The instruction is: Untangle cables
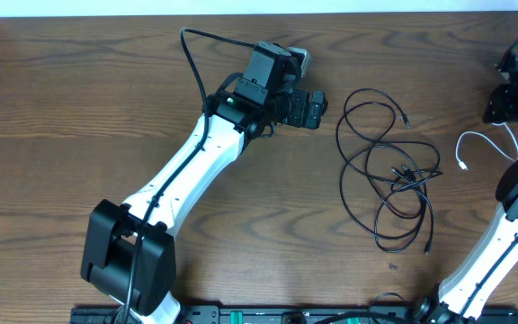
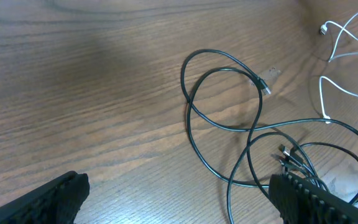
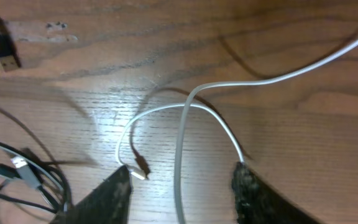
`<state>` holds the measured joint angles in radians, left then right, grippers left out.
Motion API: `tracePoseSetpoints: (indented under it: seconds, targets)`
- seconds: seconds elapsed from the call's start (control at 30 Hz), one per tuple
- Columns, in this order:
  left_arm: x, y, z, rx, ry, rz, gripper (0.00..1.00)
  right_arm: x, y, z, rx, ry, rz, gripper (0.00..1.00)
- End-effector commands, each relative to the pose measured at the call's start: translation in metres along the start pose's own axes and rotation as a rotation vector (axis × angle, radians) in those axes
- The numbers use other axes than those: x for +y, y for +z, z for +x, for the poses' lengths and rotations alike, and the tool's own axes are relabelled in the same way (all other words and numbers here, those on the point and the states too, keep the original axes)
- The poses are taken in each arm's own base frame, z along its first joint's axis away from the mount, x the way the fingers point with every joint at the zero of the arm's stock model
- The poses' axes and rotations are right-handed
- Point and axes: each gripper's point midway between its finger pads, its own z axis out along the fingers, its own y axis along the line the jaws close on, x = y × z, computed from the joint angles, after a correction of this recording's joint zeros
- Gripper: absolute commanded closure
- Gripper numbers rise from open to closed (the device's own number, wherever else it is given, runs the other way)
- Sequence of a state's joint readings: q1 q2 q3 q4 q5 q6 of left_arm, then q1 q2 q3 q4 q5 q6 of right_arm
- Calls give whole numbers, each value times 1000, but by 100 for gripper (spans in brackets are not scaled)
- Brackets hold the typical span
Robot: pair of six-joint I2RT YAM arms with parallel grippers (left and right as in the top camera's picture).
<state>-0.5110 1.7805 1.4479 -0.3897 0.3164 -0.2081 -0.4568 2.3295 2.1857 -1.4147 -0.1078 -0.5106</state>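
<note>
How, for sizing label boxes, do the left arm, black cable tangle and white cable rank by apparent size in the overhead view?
Largest to smallest:
1. left arm
2. black cable tangle
3. white cable

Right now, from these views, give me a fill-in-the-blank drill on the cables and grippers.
1. The black cables lie tangled on a ___ table.
2. The cable between the fingers of the right gripper is ___.
3. On the left gripper the jaws stand ___.
Missing words: wooden; white; open.

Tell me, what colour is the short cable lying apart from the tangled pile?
The cable is white, clearest in the right wrist view.
</note>
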Motion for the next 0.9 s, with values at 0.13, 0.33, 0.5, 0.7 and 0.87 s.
tracePoseSetpoints:
  seconds: [0.13, 0.33, 0.5, 0.7, 0.87]
  targets:
    - [-4, -3, -3, -6, 16, 14, 2, -30, 6, -4, -17, 132, 130, 99]
    - [-4, -3, -4, -7, 17, 14, 2, -91, -33, -53, -268, 359, 418, 99]
    - [-4, -3, -3, -7, 17, 14, 2, -110, -99, -120, -627, 430, 494, 99]
    - [-4, -3, -4, -10, 18, 15, 2, -109, -163, -179, -1004, 515, 489, 99]
    - [-4, -3, -4, -7, 17, 14, 2, -110, -163, -188, -1064, 561, 455, 99]
